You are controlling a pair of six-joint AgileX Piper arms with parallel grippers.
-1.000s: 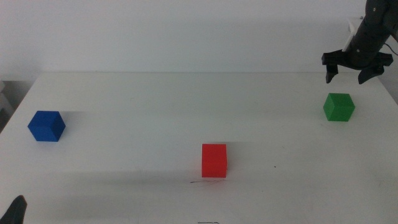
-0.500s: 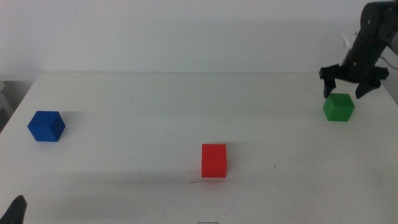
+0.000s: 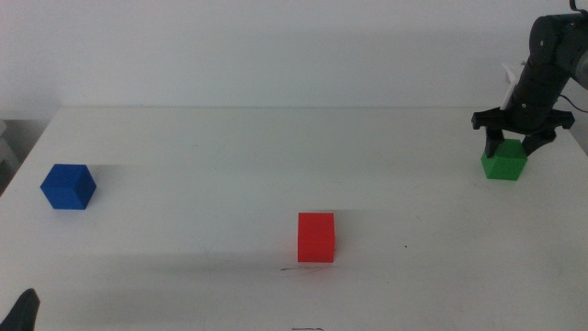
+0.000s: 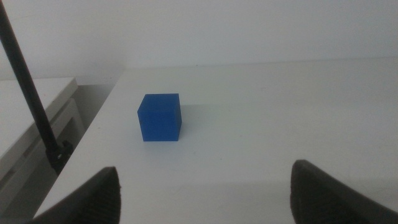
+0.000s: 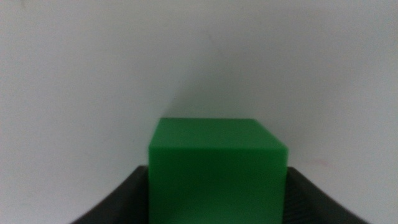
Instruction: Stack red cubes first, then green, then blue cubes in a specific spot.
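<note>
A: Where do we have the right gripper [image 3: 514, 144]?

B: At the far right of the table [image 3: 230, 156], down over the green cube [image 3: 504, 164]. Its jaws are spread, one on each side of the cube, and we cannot tell whether they touch it. In the right wrist view the green cube [image 5: 217, 168] sits between the two dark jaws.

A: And the other cubes?

B: The red cube [image 3: 316, 237] stands near the front middle, just behind a thin dark line [image 3: 303, 268] on the tabletop. The blue cube [image 3: 68, 187] rests far over at the left edge, well apart from both.

A: Our left gripper [image 4: 202, 193]?

B: It waits raised at the front left corner, jaws wide apart, with the blue cube [image 4: 160, 117] ahead of it on the table.
</note>
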